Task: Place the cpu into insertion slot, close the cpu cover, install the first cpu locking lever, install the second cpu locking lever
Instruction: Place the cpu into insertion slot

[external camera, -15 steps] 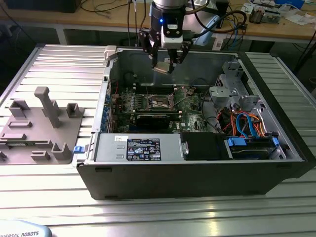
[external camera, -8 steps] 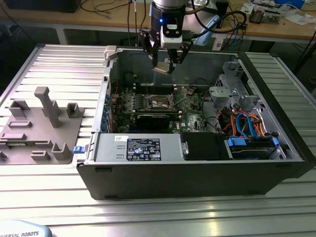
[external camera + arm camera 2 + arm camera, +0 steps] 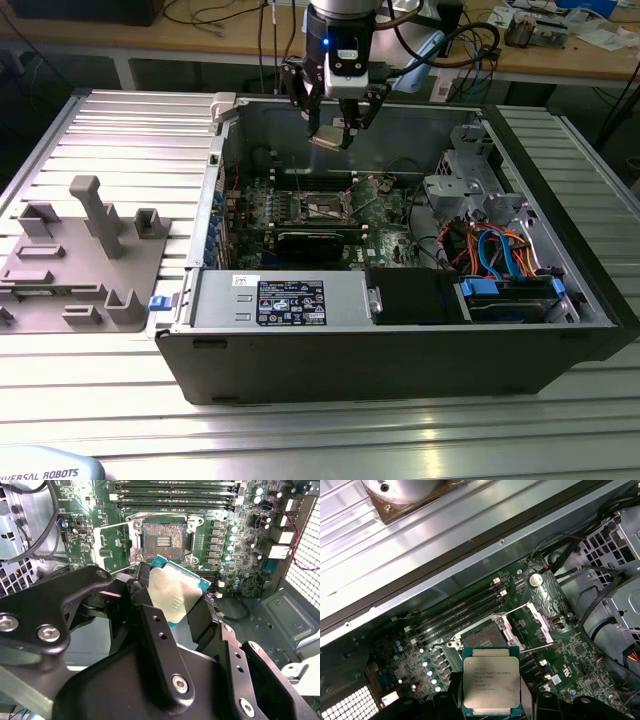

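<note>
My gripper (image 3: 335, 125) hangs above the open computer case, shut on the cpu (image 3: 328, 138). The cpu is a small square chip with a silver-grey top (image 3: 175, 592) and a green rim, held by two opposite edges between black fingers (image 3: 142, 587). In the first wrist view the cpu (image 3: 491, 685) sits in front of the insertion slot (image 3: 477, 640), well above it. The slot (image 3: 164, 537) is a dark square recess with a silvery rim on the green board (image 3: 325, 207), and nothing is in it. The cpu cover (image 3: 540, 622) stands swung open beside the slot, with thin wire levers raised.
Long black memory slots (image 3: 172, 495) run beside the socket. The case walls (image 3: 225, 150) enclose the board. A power supply (image 3: 280, 298) and a drive cage with blue and orange cables (image 3: 500, 250) fill the near side. A grey fixture tray (image 3: 80, 250) lies on the exterior view's left.
</note>
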